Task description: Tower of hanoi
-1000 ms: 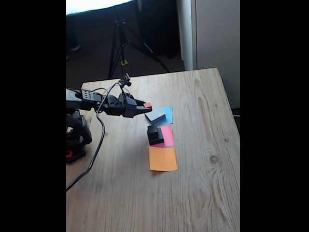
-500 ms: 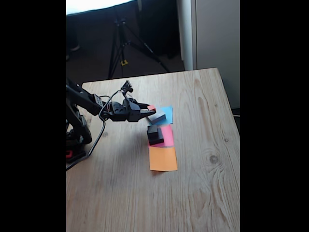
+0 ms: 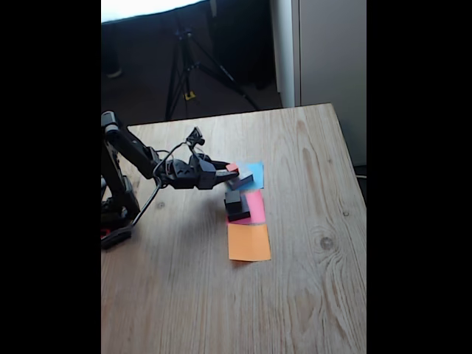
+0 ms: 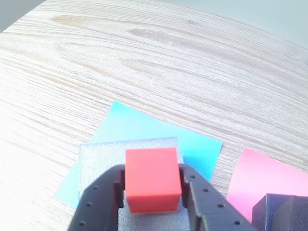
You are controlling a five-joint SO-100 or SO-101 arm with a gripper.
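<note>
Grainy wooden table [image 4: 202, 72]; matt red cube [image 4: 152, 179]; smooth blue paper [image 4: 144, 129].

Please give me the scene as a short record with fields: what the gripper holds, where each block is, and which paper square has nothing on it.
gripper: shut on the red cube, its tips over the grey block
grey block: flat, lying on the blue paper; seen in the wrist view
dark stack: two dark blocks, smaller on top, on the pink paper
orange paper: bare
surface: wooden table
</note>
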